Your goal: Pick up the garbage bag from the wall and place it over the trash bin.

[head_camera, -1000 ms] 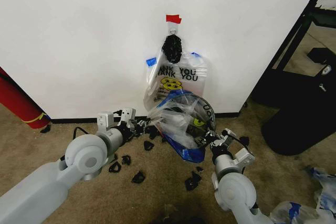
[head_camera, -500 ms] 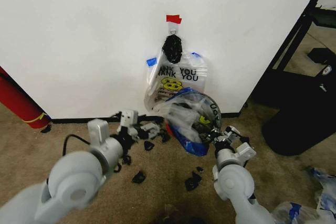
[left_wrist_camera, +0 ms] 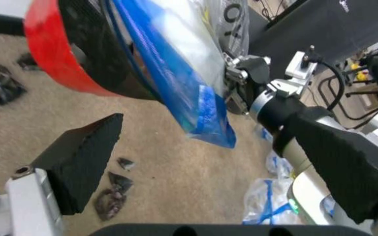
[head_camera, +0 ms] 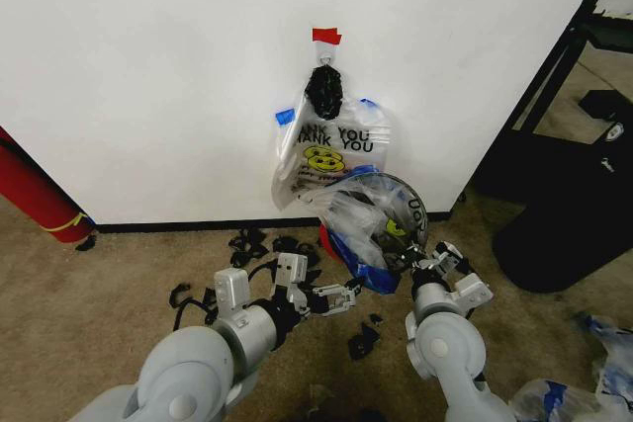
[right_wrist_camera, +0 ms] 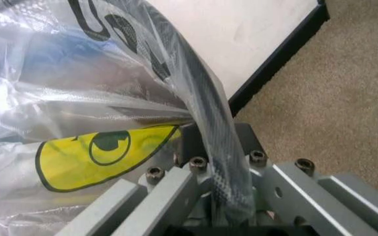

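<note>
The garbage bag, clear with a yellow smiley and blue handles, lies draped over the mouth of the black mesh trash bin, which leans at the foot of the white wall. My right gripper is shut on the bin's rim through the plastic. My left gripper hovers open over the carpet in front of the bin, holding nothing. One of its black finger pads shows below the bin's red base and a hanging blue bag handle.
A bundle of like bags hangs from a red-taped hook on the wall. Black scraps litter the carpet. A red cylinder leans at the left, dark furniture stands at the right, and loose plastic bags lie at the lower right.
My left arm has drawn back from the bin's left side toward me and swung in front of the bin. The bin and bag have shifted slightly right with the right gripper.
</note>
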You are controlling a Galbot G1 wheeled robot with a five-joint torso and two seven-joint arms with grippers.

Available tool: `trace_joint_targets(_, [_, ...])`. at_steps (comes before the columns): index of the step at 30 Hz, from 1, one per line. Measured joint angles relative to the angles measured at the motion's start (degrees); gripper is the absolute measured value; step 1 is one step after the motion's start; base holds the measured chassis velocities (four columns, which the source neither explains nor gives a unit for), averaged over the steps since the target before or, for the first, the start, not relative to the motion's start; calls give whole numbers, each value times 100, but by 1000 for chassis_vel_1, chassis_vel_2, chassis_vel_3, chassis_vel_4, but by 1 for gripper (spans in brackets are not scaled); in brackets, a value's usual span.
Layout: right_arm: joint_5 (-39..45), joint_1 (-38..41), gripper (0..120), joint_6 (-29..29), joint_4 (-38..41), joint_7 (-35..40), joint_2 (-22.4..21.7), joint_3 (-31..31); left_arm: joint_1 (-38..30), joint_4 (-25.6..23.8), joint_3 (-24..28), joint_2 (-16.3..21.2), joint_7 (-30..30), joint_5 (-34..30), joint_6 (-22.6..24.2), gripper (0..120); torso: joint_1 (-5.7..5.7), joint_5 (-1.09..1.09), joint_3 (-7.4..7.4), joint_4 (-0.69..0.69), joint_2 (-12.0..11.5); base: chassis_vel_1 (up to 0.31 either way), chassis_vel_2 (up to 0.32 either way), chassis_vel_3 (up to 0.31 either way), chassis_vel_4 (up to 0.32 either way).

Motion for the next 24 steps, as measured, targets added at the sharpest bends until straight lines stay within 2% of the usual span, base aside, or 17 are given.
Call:
trace_joint_targets(3, [-14,2,0,4,-8,0,36,-13,-60,108,91,-101,-7,-6,0,99,0,0,0,-1,0,0,0,0,0])
trace_joint_targets(10, [-14,10,0,7,-34,12,112,-21,-137,428,246,-279,-76,31,-17,85,0,0,0,0,0,0,0,0,0])
trace_joint_targets(16, [-70,9,0,12,-67,-81,119,-94,-177,530,367,-308,-63,161,-56,59,0,0,1,0,-1,0,0,0,0])
trace_joint_targets(18, [-72,9,0,12,-67,-82,119,-96,-184,535,369,-306,-59,166,-58,56,0,0,0,0,-1,0,0,0,0])
trace_joint_targets(24, [-73,4,0,17,-88,-80,129,-85,-177,545,367,-278,-33,178,-74,31,0,0,0,0,-1,0,0,0,0])
